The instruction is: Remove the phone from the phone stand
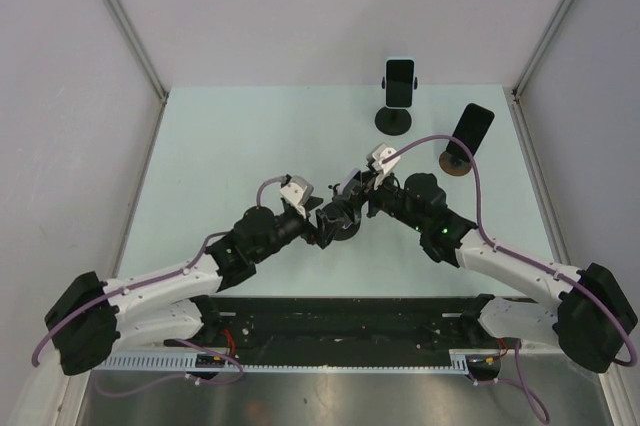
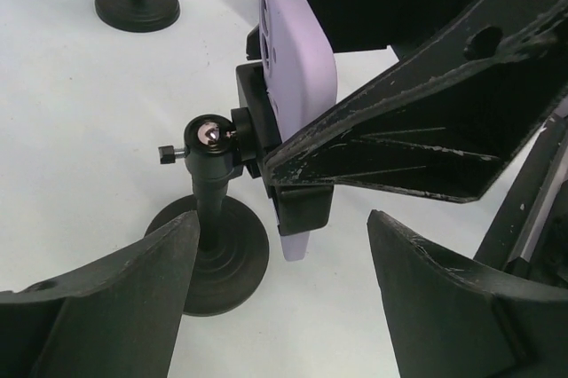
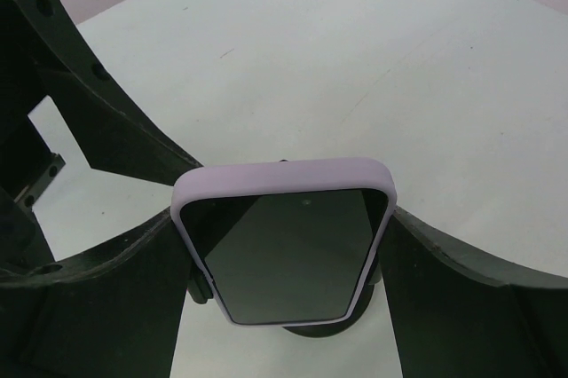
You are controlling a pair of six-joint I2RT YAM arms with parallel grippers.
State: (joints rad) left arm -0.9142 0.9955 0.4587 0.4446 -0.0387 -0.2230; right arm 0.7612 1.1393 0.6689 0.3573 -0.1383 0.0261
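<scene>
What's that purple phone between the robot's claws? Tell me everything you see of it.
The phone wears a smooth, plastic-looking lilac case with rounded corners and camera holes on the back; its dark screen shows nothing. It stands roughly upright, held from behind by the black clamp of the phone stand. The right gripper flanks it, one finger against each long side.

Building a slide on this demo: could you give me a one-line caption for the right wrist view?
Right gripper clamps both side edges of the lilac-cased phone, screen toward the camera, stand just visible beneath.
</scene>
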